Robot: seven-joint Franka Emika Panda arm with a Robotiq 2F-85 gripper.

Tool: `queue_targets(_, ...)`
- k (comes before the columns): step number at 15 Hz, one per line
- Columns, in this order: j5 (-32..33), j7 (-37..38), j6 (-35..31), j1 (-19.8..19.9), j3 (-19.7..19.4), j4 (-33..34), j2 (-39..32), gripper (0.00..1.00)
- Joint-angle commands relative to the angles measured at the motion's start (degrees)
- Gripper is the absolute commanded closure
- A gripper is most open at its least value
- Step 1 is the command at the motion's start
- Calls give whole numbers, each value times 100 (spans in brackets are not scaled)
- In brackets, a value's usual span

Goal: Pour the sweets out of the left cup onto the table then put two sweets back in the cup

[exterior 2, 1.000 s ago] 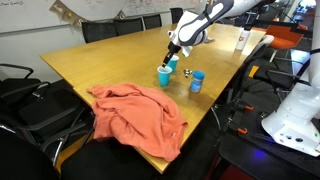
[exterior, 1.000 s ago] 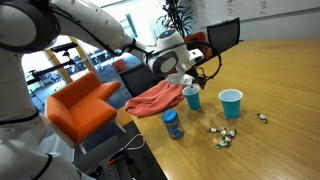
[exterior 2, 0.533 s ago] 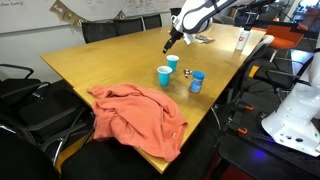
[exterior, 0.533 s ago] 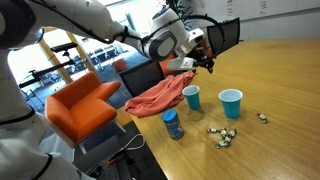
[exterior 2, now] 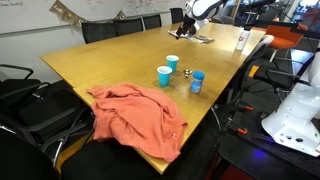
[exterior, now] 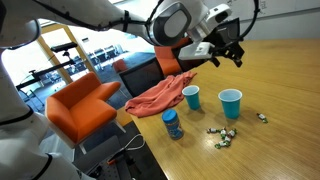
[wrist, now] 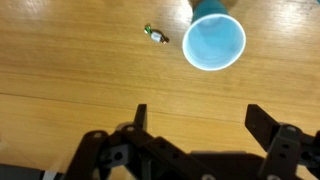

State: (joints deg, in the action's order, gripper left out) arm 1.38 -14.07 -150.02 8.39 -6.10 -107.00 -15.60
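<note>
The left cup, deep teal, stands upright on the table beside the orange cloth, and it shows in the other exterior view too. Several sweets lie loose on the wood near the table's edge, with one more farther right. My gripper hangs open and empty, high above the table, well clear of the cups. In the wrist view my gripper has bare wood between its fingers. Beyond it are the light-cyan cup and a single sweet.
The light-cyan cup stands right of the teal one. A short blue lidded bottle sits near the table edge. An orange cloth drapes over that edge. Chairs ring the table, and a white bottle stands at a far corner.
The gripper has risen from just over the teal cup and swung up and away toward the light-cyan cup's side. Its jaws have opened wider.
</note>
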Motion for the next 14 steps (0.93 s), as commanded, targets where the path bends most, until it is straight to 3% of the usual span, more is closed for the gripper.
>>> queue_targets(1, 280, 62, 1045, 102, -164, 73, 120, 0)
queue_targets(5, 274, -79, 1520, 242, -231, -200, 300, 0)
queue_targets(10, -79, -245, 1114, 399, -173, -767, 318, 0)
queue_targets(14, -268, -356, 390, 473, -163, -1302, 289, 0)
